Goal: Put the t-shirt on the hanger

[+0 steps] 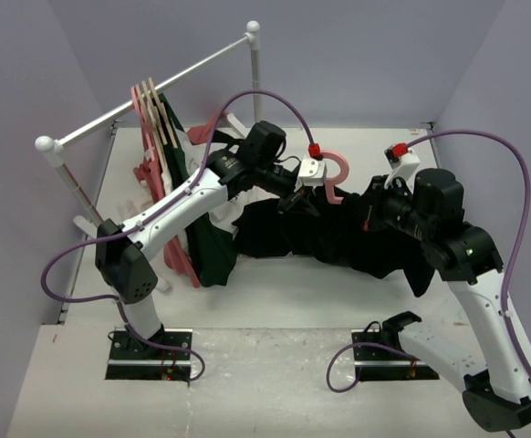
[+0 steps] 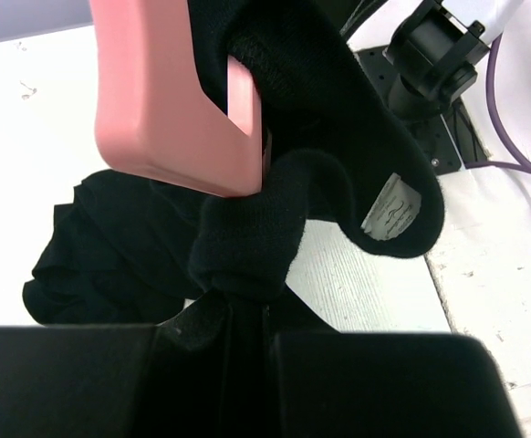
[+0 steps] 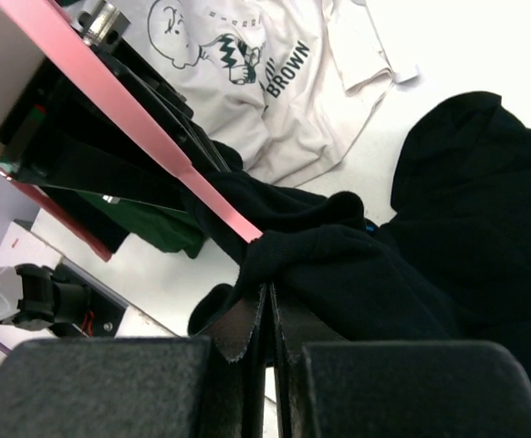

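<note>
The black t-shirt (image 1: 338, 239) hangs lifted between my two grippers above the table. The pink hanger (image 1: 335, 171) sticks its hook up out of the shirt, its shoulders inside the cloth. My left gripper (image 1: 295, 199) is shut on a fold of the t-shirt's neck. In the left wrist view that fold (image 2: 247, 245) sits at the closed gripper (image 2: 249, 308), just under the thick hanger (image 2: 170, 100); the collar label (image 2: 389, 208) shows. My right gripper (image 1: 375, 215) is shut on the shirt too. In the right wrist view the gripper (image 3: 270, 290) pinches the cloth (image 3: 357, 274) where the hanger's arm (image 3: 138, 114) enters it.
A white rail (image 1: 147, 99) on posts runs along the back left, carrying pale beige hangers (image 1: 156, 123) and a dark green garment (image 1: 206, 237). A white shirt with black print (image 3: 265, 82) lies on the table beneath. Grey walls close in on all sides.
</note>
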Motion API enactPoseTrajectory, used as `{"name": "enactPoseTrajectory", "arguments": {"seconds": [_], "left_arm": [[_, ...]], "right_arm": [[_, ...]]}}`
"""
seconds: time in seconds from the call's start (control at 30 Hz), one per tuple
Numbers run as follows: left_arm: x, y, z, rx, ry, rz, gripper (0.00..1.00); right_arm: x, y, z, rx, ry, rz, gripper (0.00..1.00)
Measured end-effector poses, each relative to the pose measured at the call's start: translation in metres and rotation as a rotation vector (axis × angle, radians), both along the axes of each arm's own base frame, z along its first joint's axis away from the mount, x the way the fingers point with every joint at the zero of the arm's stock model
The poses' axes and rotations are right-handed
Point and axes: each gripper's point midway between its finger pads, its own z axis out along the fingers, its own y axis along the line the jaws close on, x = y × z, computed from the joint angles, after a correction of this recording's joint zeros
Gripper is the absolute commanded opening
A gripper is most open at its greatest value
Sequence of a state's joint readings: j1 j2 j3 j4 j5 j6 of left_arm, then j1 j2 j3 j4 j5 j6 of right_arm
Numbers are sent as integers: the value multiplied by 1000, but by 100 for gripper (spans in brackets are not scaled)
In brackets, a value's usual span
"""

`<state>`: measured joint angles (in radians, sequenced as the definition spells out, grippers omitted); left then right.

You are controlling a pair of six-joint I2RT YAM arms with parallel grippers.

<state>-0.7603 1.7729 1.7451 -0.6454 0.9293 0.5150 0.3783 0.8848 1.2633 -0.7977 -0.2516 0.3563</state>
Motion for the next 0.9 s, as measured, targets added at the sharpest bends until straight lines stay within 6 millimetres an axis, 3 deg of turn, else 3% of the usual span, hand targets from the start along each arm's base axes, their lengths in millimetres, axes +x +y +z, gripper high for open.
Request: {"name": "enactPoseTrajectory", "arguments": {"seconds": [0.47, 0.73, 0.9], "left_arm": [[0, 1, -11, 17, 16, 9, 0], [-1, 2, -10, 14, 13, 9, 0], [-1, 2, -8, 8, 12, 11, 0]], "right_arm": [[13, -7, 14, 35, -24, -101, 2], [31, 7, 5, 37, 12, -80, 3], [31, 19, 7, 74, 8, -24, 8]]}}
